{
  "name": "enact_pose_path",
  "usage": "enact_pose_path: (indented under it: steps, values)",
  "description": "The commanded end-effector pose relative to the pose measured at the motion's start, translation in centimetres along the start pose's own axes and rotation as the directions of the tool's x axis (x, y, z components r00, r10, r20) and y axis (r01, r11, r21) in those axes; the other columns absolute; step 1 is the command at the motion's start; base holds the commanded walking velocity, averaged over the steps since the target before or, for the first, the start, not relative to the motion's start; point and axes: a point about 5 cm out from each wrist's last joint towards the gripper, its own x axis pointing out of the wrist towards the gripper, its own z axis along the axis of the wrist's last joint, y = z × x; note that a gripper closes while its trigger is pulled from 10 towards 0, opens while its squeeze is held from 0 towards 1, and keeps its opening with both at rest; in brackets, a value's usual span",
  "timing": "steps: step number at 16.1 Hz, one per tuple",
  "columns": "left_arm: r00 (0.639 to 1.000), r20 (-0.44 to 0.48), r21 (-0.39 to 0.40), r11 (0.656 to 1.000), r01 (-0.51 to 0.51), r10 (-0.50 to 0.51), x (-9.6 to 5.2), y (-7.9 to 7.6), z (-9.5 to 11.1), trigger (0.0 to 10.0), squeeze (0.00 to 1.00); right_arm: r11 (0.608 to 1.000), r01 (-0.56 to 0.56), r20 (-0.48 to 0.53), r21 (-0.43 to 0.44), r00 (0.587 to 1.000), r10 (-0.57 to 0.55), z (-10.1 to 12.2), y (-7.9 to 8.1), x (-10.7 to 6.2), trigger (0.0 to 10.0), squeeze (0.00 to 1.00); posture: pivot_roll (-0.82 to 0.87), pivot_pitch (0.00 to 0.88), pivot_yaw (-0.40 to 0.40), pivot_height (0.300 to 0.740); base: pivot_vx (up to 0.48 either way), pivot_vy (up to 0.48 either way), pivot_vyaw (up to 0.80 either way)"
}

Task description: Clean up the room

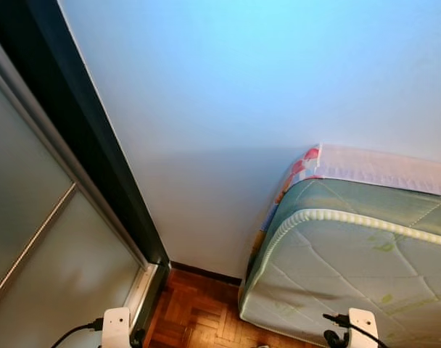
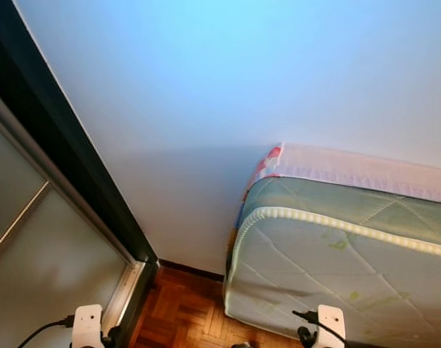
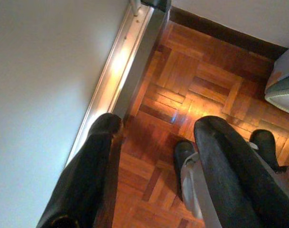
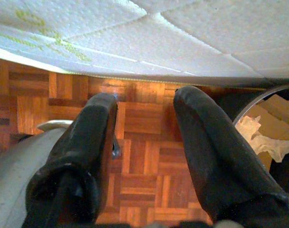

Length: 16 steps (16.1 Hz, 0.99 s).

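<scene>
My left gripper (image 3: 158, 126) hangs open over the parquet floor (image 3: 201, 80), beside the metal track (image 3: 120, 61) of a sliding door, with nothing between its fingers. My right gripper (image 4: 147, 99) is open too and holds nothing; it hangs above the floor, close to the lower edge of a quilted mattress (image 4: 182, 38). Next to the right gripper stands a round bin (image 4: 251, 101) holding crumpled tissue (image 4: 265, 140) and pieces of cardboard (image 4: 277, 107). Both wrists, left (image 1: 117, 328) and right (image 1: 362, 326), peek in at the bottom of the eye views.
A plain white wall (image 1: 242, 109) is straight ahead. A frosted sliding wardrobe door (image 1: 46, 246) with a dark frame runs along the left. The pale green mattress (image 1: 351, 261), with a pink and patterned cover (image 1: 380, 165) behind it, stands on the right. A narrow strip of floor (image 1: 199, 312) lies between them.
</scene>
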Motion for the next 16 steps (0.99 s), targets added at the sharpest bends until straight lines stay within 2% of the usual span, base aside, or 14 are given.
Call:
enact_pose_path:
  steps: [1,2,13,16]
  values:
    - [0.985,-0.174,-0.047,0.999,-0.021,0.013,-1.4,3.6,-3.7,10.0,0.0,0.998,-0.033,-0.153,0.056,0.987,0.041,-4.3,1.6,-0.7,10.0,0.0,0.09,0.0,-0.056,0.719,0.0,-0.48,-0.75]
    - [0.984,-0.176,-0.058,0.998,-0.026,0.015,-1.4,3.7,-3.7,10.0,0.0,0.998,-0.032,-0.154,0.058,0.987,0.041,-4.3,1.7,-0.7,10.0,0.0,0.09,0.0,-0.055,0.719,0.0,-0.382,-0.76]
    - [0.977,-0.213,-0.064,0.997,-0.04,0.026,-1.9,4.7,-4.5,10.0,0.0,0.999,-0.042,-0.159,0.029,0.986,0.046,-4.2,1.8,-0.7,10.0,0.0,0.09,0.0,-0.056,0.719,0.0,0.0,-0.75]
    - [0.976,-0.218,-0.069,0.997,-0.045,0.029,-2.0,4.8,-4.7,10.0,0.0,0.999,-0.04,-0.148,0.031,0.988,0.044,-4.1,1.7,-0.7,10.0,0.0,0.09,0.0,-0.054,0.719,0.0,0.0,-0.39]
